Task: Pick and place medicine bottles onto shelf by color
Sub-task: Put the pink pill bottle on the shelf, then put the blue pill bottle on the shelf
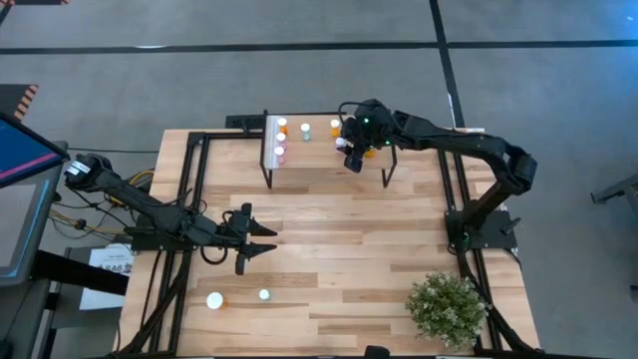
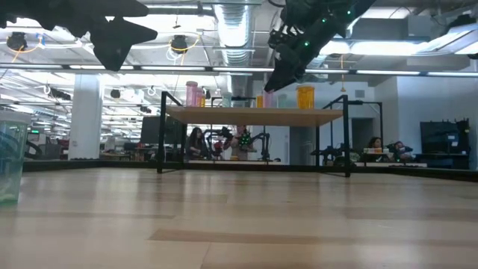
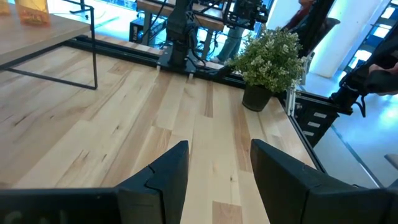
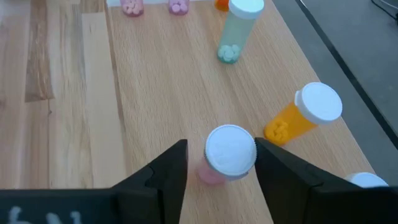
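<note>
Pink bottle (image 4: 229,152), white cap upward, stands on the shelf (image 4: 155,93) directly between the jaws of the right gripper (image 4: 221,147). The jaws are released: they flank the cap, with a visible gap on one side and little or none on the other. An orange bottle (image 4: 301,118) stands just beside the pink one, near the shelf's long edge. A green bottle (image 4: 236,34) stands farther along, and two more pink bottles (image 4: 132,6) sit at the far short edge.

**Hazards**

1. Cap contact on withdrawal. One jaw lies very close to the cap. Any sideways drift while the gripper lifts is likely to drag the bottle over. Cause: uneven clearance.
2. Chain topple. A tipped pink bottle would probably strike the orange neighbour, which has little shelf left behind it and could roll off the edge.
3. Colour grouping. The pink bottle stands well apart from the other pink ones and next to an orange one. If sorting runs by zone, this placement may count as wrong.

**Idle arm and remaining work**

The left gripper (image 3: 217,162) hangs over the middle of the bench (image 1: 349,229), toward its left edge, jaws released and empty. Two bottles (image 1: 214,300) (image 1: 264,294) remain near the bench's front left corner. A potted plant (image 1: 447,307) occupies the front right corner, clear of both arms.
</note>
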`<state>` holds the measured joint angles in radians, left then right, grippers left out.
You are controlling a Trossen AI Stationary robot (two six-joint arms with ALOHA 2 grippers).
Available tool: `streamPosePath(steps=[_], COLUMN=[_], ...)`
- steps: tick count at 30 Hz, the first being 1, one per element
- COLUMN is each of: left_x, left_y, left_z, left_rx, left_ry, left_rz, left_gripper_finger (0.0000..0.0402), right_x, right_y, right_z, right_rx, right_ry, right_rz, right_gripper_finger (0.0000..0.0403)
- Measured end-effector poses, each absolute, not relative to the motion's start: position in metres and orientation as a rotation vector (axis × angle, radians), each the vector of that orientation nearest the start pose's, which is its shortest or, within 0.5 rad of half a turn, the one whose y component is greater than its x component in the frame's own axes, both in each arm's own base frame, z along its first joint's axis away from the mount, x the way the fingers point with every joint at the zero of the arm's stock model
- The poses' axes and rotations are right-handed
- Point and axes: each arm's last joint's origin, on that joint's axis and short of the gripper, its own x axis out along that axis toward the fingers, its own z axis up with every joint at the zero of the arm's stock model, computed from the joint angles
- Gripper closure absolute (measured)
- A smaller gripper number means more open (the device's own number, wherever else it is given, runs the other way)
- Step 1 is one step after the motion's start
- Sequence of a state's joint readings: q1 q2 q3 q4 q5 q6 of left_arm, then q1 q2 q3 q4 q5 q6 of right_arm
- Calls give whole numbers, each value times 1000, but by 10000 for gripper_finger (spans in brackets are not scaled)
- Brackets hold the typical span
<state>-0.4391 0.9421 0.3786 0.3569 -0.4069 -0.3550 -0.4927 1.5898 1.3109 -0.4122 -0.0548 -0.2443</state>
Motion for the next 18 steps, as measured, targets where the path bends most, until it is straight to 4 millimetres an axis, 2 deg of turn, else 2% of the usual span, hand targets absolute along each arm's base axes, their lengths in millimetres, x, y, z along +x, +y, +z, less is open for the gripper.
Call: streamPosePath(steps=[9,14,18], left_x=[183,182,182], left_y=[-73,-73,-73], left_z=[218,218,218], left_rx=[-266,-265,-265], left_ry=[191,191,191], left_rz=[2,2,2], left_gripper_finger=[242,242,242], right_x=[307,301,291], right_y=[-163,-159,-154], right_z=[300,310,326], right_rx=[-37,-43,-56], right_ry=[714,694,647], right_rz=[-337,-340,-349], right_gripper_finger=[173,172,172])
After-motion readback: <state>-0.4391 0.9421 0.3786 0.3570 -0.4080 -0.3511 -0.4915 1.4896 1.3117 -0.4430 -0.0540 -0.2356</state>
